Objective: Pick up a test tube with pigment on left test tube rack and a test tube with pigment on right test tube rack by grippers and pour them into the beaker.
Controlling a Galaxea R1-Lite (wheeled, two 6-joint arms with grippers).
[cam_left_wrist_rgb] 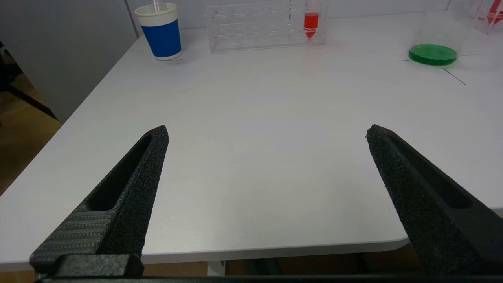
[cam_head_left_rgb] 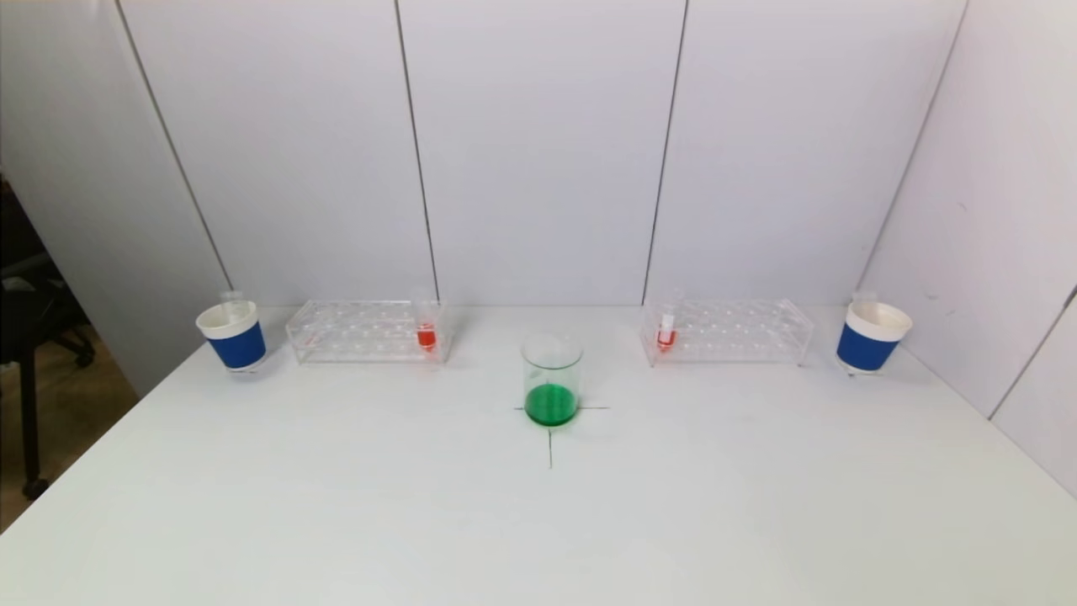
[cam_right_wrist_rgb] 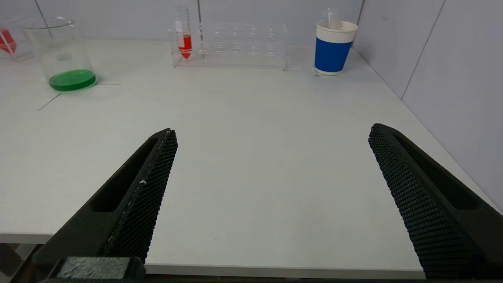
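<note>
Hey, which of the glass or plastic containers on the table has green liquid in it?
The beaker standing on the cross mark midway between the racks; both test tubes hold red liquid.

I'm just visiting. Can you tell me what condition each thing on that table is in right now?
Beaker: upright, shallow green liquid inside.
Left rack: holds one tube.
Left test tube: upright in rack, red pigment.
Right rack: holds one tube.
Right test tube: upright in rack, red pigment.
Two blue cups: upright.
Left gripper: open, empty.
Right gripper: open, empty.
</note>
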